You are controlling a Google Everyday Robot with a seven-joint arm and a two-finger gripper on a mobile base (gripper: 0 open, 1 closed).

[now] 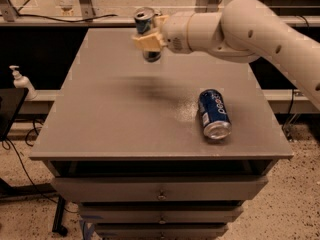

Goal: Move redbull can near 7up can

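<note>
My gripper (148, 34) is shut on the slim redbull can (144, 18) and holds it upright above the far middle of the grey table (115, 114), near its back edge. The can's silver top shows above the cream fingers (147, 42) and its dark bottom end shows below them. The white arm reaches in from the right. The 7up can is hidden behind the gripper and the held can.
A wider dark-blue Pepsi can (214, 113) lies on its side at the right front of the table. A soap dispenser (20, 81) stands on a ledge to the left. Drawers (160, 194) sit under the tabletop.
</note>
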